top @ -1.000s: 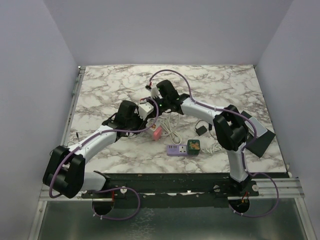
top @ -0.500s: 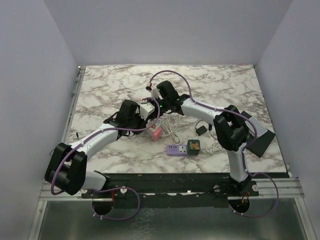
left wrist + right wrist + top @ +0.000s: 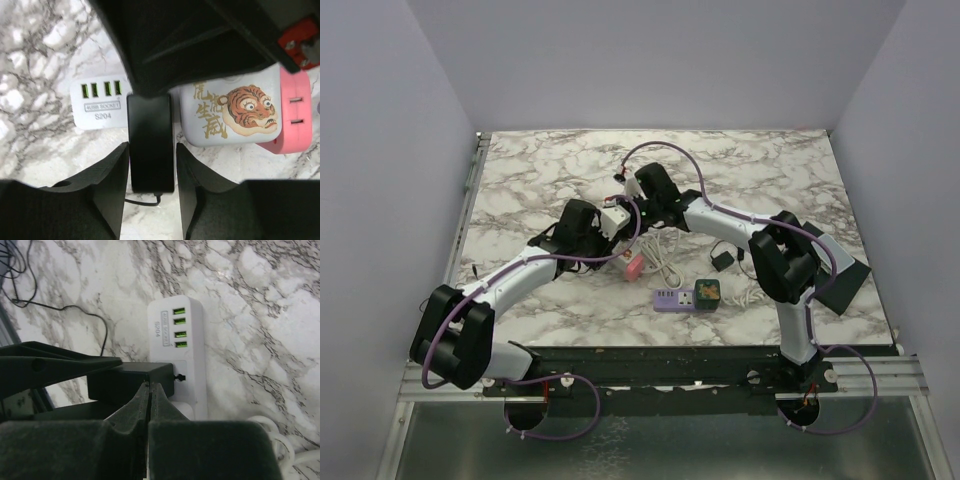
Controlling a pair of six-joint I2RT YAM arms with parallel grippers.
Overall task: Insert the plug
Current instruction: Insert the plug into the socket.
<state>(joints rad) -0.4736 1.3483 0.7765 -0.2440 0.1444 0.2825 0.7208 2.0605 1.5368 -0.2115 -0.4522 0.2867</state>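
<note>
Left end effector, pink adapter nearby

The white power strip reads "4USB SOCKET S204".

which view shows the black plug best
Left wrist: the black plug sits centred in the left end effector, against the white power strip. Right wrist catches only one dark side; top external hides it under the arms.

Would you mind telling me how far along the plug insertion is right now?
Done: the black plug sits on the white power strip, beside the tiger adapter. In hand: the left gripper is opening around the plug; the right gripper is shut above the strip. Left: whether it is fully seated I cannot tell; then finish the release.
</note>
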